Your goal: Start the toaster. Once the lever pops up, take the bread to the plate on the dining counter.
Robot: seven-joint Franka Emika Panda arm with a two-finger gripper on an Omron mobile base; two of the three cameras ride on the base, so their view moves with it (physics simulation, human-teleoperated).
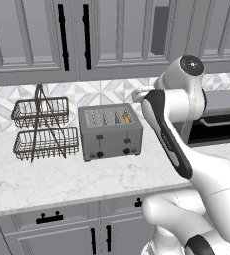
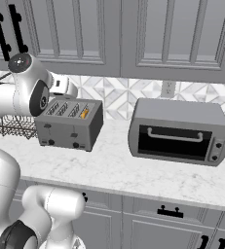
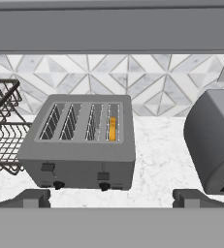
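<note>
gripper (image 3: 111,199) spread wide, holding nothing, above and short of the toaster (image 3: 82,140); bread (image 3: 112,128) sits in its rightmost slot. the right lever is already down, so wait for it to pop up.

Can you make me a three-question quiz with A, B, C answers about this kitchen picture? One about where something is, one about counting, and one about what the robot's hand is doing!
1. Which slot of the toaster holds the bread?
A. the slot nearest the wire basket rack
B. a middle slot
C. the slot nearest the toaster oven

2. How many black knobs are on the toaster's front?
A. two
B. four
C. none

3. How is the gripper?
A. shut on the bread
B. open, holding nothing
C. pressing a lever

Answers:
1 C: in the hand view the yellow slice stands in the end slot on the oven's side.
2 A: two round knobs sit low on the front.
3 B: both fingertips stand wide apart, short of the toaster.
</note>
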